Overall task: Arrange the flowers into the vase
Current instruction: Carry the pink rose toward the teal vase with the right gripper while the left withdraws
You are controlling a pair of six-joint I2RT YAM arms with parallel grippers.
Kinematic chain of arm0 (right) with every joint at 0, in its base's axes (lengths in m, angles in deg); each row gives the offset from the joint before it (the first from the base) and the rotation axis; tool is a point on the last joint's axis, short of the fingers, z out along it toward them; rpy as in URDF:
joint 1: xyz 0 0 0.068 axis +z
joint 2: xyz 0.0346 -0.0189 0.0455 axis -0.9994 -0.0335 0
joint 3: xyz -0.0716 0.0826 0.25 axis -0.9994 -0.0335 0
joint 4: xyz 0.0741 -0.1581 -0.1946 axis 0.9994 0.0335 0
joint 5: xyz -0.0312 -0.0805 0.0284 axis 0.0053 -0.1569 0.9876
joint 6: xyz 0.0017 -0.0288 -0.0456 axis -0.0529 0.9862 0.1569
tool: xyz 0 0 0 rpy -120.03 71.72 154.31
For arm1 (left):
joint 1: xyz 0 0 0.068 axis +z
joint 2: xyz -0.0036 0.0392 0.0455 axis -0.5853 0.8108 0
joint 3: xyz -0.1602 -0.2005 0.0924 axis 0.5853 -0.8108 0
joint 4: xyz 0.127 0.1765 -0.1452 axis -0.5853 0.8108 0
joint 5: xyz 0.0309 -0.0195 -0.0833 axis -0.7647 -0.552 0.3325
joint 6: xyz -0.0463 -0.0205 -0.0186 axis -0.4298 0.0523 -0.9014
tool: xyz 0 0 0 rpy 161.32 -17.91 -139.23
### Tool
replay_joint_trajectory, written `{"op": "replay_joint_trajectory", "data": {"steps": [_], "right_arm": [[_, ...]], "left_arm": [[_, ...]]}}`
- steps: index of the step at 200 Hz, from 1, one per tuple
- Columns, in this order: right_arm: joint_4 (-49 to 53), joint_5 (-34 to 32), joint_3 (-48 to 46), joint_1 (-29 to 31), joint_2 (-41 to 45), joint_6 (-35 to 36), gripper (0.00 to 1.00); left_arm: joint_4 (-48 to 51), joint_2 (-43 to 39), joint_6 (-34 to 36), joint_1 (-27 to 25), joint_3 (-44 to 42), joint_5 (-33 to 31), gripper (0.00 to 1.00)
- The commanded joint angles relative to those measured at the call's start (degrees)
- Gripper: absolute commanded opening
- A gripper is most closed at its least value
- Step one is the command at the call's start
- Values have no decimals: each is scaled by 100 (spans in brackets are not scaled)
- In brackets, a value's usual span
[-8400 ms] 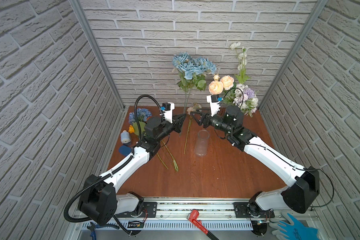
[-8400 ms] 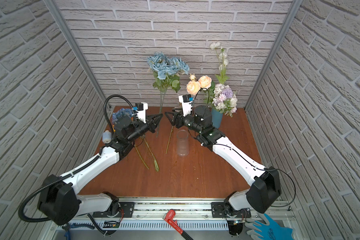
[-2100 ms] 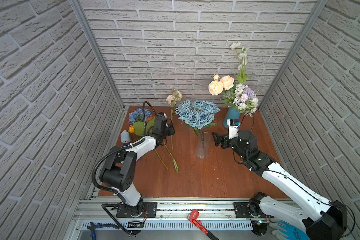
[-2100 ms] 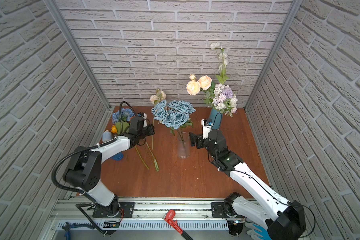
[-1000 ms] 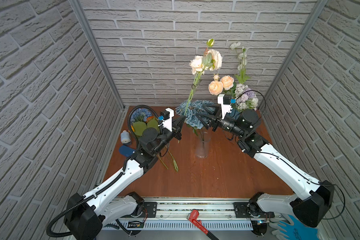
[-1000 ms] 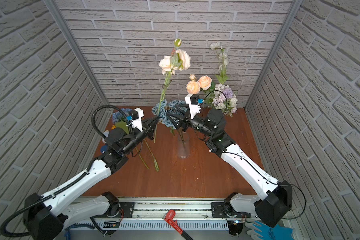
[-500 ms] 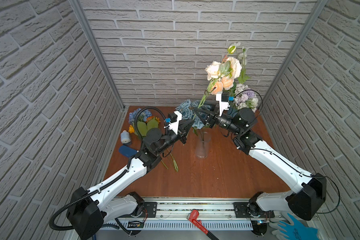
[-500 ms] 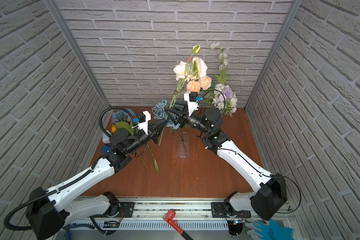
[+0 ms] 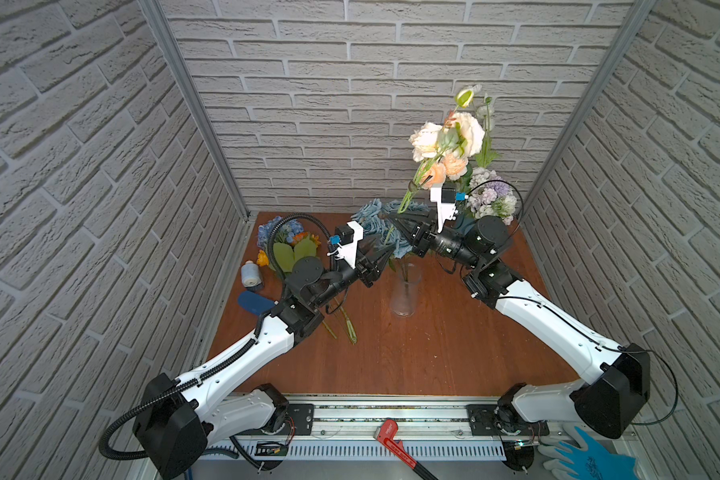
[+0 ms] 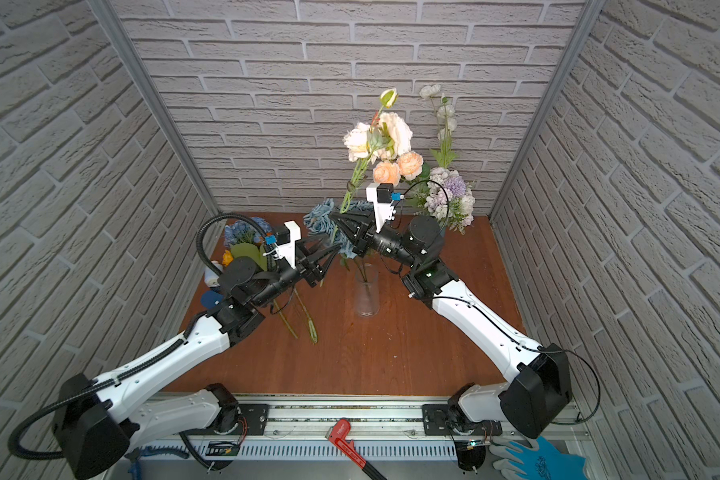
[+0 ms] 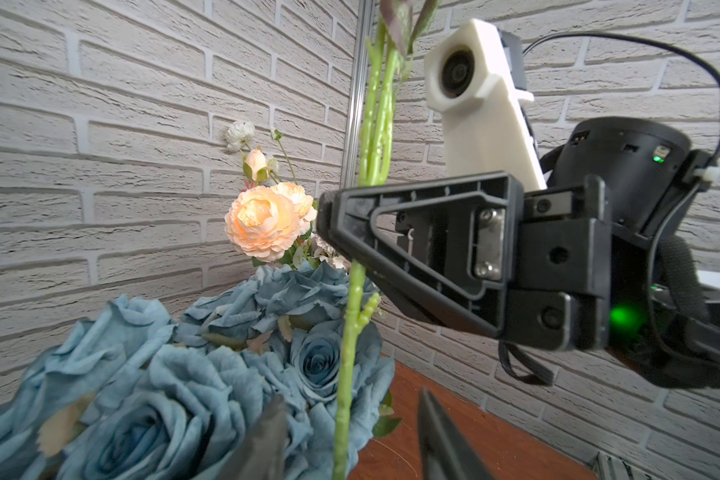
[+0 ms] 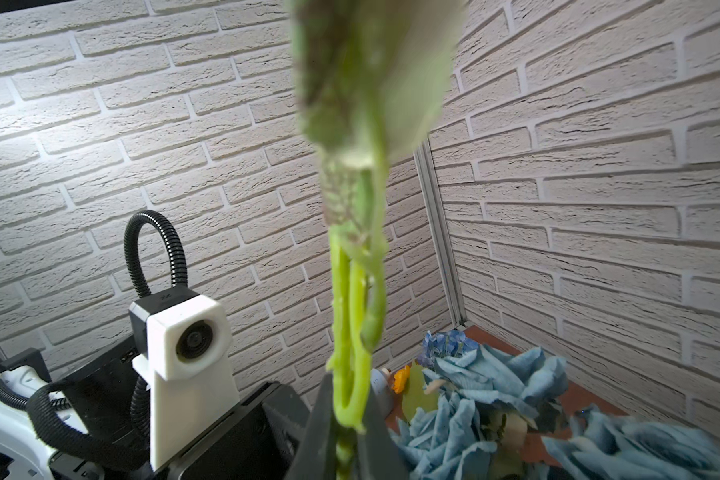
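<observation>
Centre of desk [image 9: 433,357], vase [image 9: 406,291]: clear glass, upright, holding dusty-blue roses [image 9: 373,212].
Left fingers [image 9: 377,259]: spread, flanking the lower stem without gripping it.
Right fingers [image 9: 410,224]: closed on the stem of the cream-rose spray [image 9: 445,137], whose blooms stand high, tilted toward the far right corner.
Far left corner: loose flowers [image 9: 285,241].
Far right corner: peach-lilac bouquet [image 9: 489,195].

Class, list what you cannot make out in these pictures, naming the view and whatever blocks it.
1. The cream-rose stem, lower end: cut off by the frame edge in the left wrist view, lost among the dusty-blue roses in both top views.
2. Its blooms: out of frame in the right wrist view, behind a blurred leaf near the lens.
3. The left gripper: only blurred jaw tips show in the left wrist view.
</observation>
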Motion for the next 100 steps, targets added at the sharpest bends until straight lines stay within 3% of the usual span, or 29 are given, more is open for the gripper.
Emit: {"op": "replay_joint_trajectory", "data": {"steps": [1,40,100], "right_arm": [[216,-98,-34,9,391,327,6],[1736,-696,-221,10,1093,1149,6],[3181,-2240,-531,5,2008,1930,6]], "left_arm": [[-141,-161,36,-23,-23,-637,98],[309,-505,-228,330,-429,-1829,98],[381,-189,-2015,1217,-1091,-2721,98]]}}
